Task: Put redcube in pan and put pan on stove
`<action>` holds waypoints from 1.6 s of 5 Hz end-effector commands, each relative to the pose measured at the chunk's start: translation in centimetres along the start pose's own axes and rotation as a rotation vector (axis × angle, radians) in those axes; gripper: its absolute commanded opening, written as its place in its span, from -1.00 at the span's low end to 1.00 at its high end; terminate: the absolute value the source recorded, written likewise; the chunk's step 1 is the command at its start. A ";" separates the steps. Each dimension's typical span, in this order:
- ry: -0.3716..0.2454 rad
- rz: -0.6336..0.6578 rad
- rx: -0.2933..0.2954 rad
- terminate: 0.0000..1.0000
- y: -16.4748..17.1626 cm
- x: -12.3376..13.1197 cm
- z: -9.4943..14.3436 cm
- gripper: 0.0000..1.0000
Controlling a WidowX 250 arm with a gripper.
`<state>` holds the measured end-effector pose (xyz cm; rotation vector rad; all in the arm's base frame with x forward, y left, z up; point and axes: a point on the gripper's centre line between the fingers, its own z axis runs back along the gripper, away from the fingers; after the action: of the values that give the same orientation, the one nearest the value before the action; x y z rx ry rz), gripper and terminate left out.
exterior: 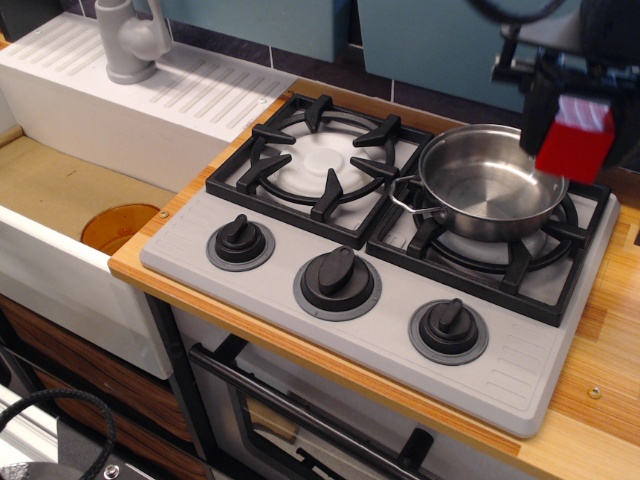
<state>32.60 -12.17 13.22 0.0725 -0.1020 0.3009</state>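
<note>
Redcube (574, 143) hangs in the upper right of the frame, clamped in the end effector (568, 118), whose dark fingers come down on it from above and clench its top; only the lower and front faces of the block show clearly. It is off the desk entirely, lifted above the stove (380, 270).

What matters for the coming move is where the pan (490, 185) lies from the block. From where I stand, the pan sits to the lower left of the cube in the frame, resting on the right-hand burner grate (530, 255). The cube appears over or just past the pan's far right rim, not over its middle. I would judge that the end effector needs to shift a little toward frame left and then come down before letting go, though depth is hard to read from this one view.

The cube has no real long axis, being about as wide as tall. It hangs roughly level, one face turned toward me.

The pan is round and upright, its open mouth facing up, and empty. One wire loop handle (402, 195) points toward frame left, at the left burner (320, 160). The opposite handle is hidden behind the cube.
</note>
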 end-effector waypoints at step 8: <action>-0.084 -0.039 -0.044 -1.00 -1.1 3.6 0.6 1.00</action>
<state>35.46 -11.83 10.76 0.0945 -0.0931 0.2500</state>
